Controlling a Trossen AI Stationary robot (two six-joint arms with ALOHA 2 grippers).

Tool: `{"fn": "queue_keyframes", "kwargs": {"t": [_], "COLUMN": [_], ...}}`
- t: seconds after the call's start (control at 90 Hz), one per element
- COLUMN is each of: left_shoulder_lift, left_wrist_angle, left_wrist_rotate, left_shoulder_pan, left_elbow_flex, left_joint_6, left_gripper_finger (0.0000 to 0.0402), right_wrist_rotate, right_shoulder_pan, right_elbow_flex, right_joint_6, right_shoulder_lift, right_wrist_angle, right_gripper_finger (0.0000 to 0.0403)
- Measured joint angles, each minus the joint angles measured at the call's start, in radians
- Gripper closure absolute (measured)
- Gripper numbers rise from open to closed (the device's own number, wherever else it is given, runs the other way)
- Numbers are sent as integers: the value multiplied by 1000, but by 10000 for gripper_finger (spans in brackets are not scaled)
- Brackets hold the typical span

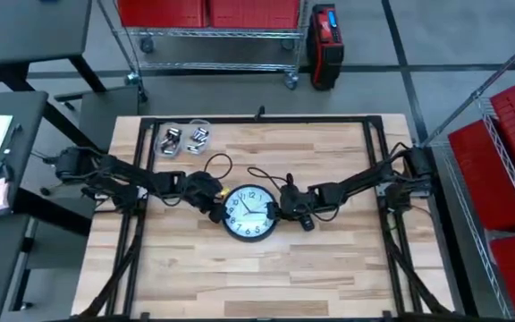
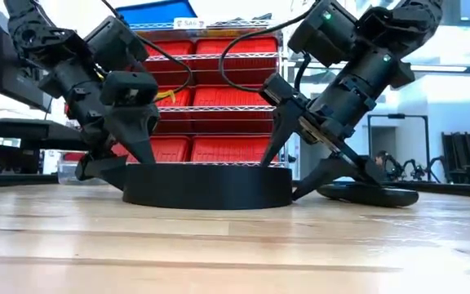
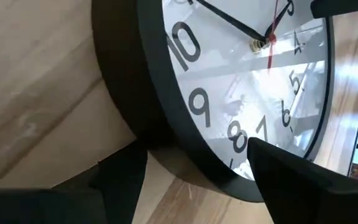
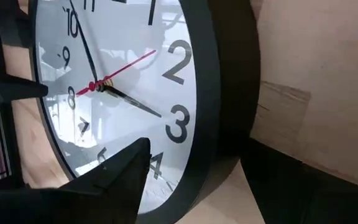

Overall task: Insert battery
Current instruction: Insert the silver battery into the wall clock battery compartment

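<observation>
The clock is lying face up in the middle of the wooden table, so its battery compartment, presumably on the back, is facing down and out of reach; my reading is that the arms are setting up to lift or flip it. The left gripper is straddling the clock's rim on its side, with fingers spread wide, 1 outside the black rim and 1 over the glass. The right gripper is doing the same on the opposite side, fingers also wide and not yet pinching anything. The batteries are sitting in 2 clear trays near the table's far edge, well apart from the clock. The main risk, as I judge it, is that the rim is smooth and rounded, so a shallow pinch could be slipping off as the clock tilts, dropping it back on the table. A finger pressing on the glass could be scratching or cracking it. If the 2 arms are lifting unevenly, the clock could be twisting out of both grips or sliding across the wood.
</observation>
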Motion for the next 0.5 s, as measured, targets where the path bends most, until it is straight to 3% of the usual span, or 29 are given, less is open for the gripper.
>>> {"fn": "queue_keyframes", "kwargs": {"t": [0.222,0.5], "left_shoulder_lift": [2,2], "left_wrist_angle": [11,6], "left_wrist_rotate": [4,6], "left_shoulder_pan": [-1,-1], "left_elbow_flex": [2,1], "left_joint_6": [34,50], "left_gripper_finger": [146,146], "right_wrist_rotate": [-5,46], "right_shoulder_pan": [-3,-1], "right_elbow_flex": [-10,-9], "right_joint_6": [-103,-109], "right_shoulder_lift": [-118,-234], "right_wrist_angle": [-94,-357], "right_gripper_finger": [163,163]}}
